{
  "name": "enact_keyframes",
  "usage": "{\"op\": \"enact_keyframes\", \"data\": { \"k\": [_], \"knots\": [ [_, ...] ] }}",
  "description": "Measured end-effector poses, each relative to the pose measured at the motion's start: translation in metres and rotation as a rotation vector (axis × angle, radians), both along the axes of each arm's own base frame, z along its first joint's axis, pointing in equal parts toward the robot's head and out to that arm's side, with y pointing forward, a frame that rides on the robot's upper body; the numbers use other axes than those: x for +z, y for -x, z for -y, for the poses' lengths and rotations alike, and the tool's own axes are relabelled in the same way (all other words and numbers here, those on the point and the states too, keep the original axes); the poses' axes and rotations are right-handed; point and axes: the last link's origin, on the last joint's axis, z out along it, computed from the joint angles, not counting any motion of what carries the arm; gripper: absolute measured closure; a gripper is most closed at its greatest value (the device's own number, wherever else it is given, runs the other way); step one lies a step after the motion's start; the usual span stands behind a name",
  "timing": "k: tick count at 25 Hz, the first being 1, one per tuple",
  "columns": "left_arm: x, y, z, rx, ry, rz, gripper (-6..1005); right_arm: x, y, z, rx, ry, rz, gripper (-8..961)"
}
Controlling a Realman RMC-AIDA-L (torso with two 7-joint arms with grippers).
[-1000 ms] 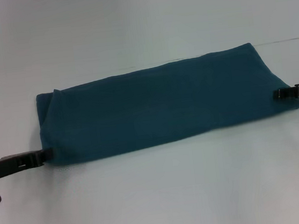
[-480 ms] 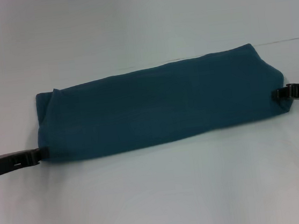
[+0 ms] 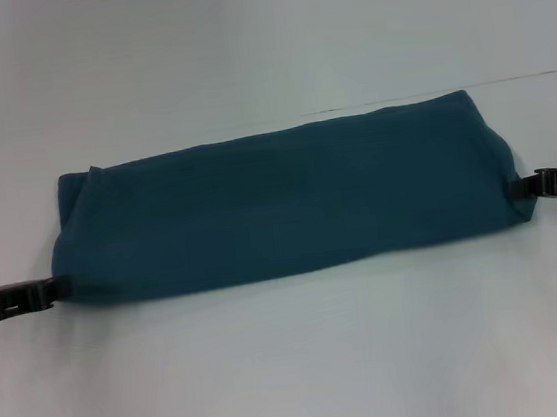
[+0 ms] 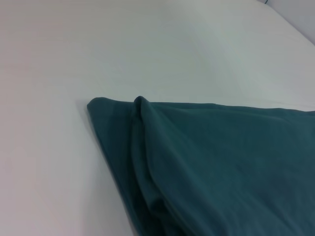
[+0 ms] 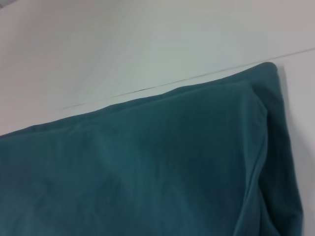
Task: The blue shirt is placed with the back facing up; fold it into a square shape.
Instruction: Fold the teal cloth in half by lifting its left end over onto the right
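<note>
Both grippers sit at the short ends of the folded strip: left gripper (image 3: 54, 290) at the near-left corner, right gripper (image 3: 525, 185) at the right end. The jaws look pinched onto the cloth edge at each side, though the tips are half buried in fabric, so that is a judgement and not a clear sight. The wrist views show only cloth, no fingers.

Change over the last second: the left arm has slid outward, the right one slightly inward. The left one is now almost off the edge of the head view, and the right one has moved slightly away from its edge. The blue shirt (image 3: 283, 200) has gone with them. It's about as long as before, lower, flatter, the left end dragged out and the right end rounded off where it is being pulled.

Reads as a stretch-and-smooth pass. The shirt lies as a long band across the middle of the white bench (image 3: 297, 367), slanting up toward the right. Band, not square: an end-to-end fold is likely still needed. A small ridge remains at the far-left corner (image 4: 139, 101).
</note>
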Motion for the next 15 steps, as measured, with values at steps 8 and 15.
{"op": "enact_keyframes", "data": {
  "k": [8, 15],
  "knots": [
    [0.016, 0.008, 0.009, 0.017, -0.015, -0.019, 1000, 0.005, -0.003, 0.012, 0.01, -0.008, -0.032, 951],
    [0.026, 0.018, 0.016, 0.04, -0.042, -0.025, 1001, 0.005, -0.008, 0.019, -0.004, -0.005, -0.046, 951]
  ]
}}
